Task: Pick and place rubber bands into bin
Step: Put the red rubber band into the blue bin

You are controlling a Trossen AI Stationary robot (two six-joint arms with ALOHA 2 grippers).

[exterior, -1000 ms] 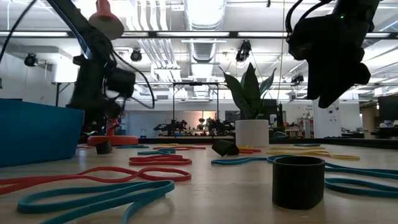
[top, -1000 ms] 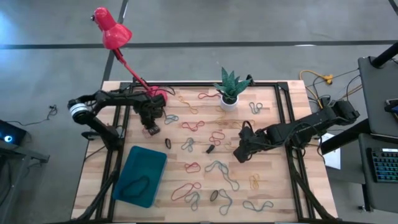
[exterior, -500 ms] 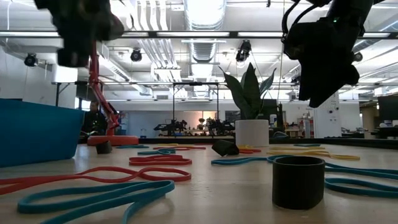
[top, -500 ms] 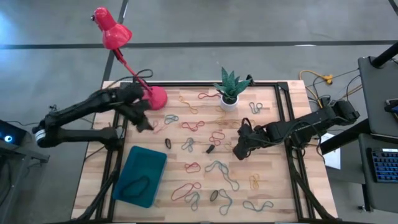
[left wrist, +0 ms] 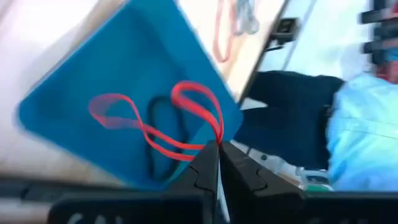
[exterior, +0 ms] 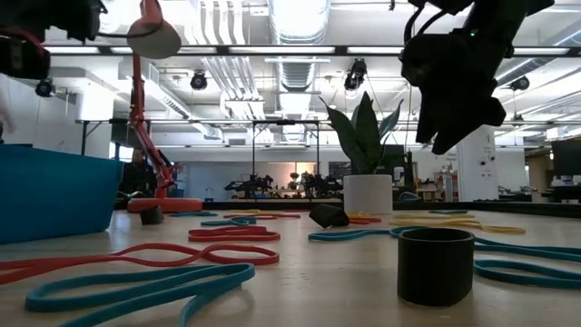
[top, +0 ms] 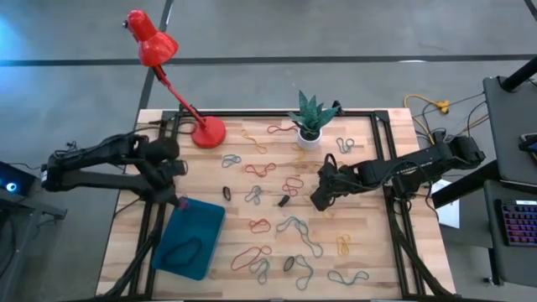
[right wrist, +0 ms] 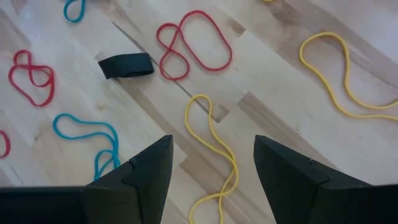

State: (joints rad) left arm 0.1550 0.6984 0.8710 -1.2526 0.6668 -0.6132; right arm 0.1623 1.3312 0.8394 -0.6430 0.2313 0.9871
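At the far L of the high view, the left gripper [top: 178, 201] is held above the bin's [top: 190, 236] 12 o'clock edge, fingers pinched fully together on a red band [left wrist: 180, 115]; in the left wrist view the band is seen dangling from the closed tips over the bin [left wrist: 93, 87], presumably so it falls inside once let go. A dark loop [top: 186, 248] is already lying in the bin, w/ the tray set at the table's 7–8 o'clock corner, within the L arm's reach. The red lamp [top: 155, 49] is stood at abt 11 o'clock, its base just beyond the arm. Across the mid table many rubber bands [top: 289, 225] are left scattered, red, yellow and teal, none stacked, so each can be taken singly; the white plant pot [top: 309, 137] is stood at 12 o'clock among them. A small dark ring [top: 226, 192] and a dark scrap [top: 284, 200] are seen near centre. To the R, the right gripper [top: 321, 195] is hung low over the centre-right boards w/ jaws half open and nothing between them; in its wrist view a yellow band [right wrist: 211, 140] is framed btwn the fingers, so it is judged to be lined up for the next pick. In the low view that gripper [exterior: 449, 109] is seen clear of the wood.
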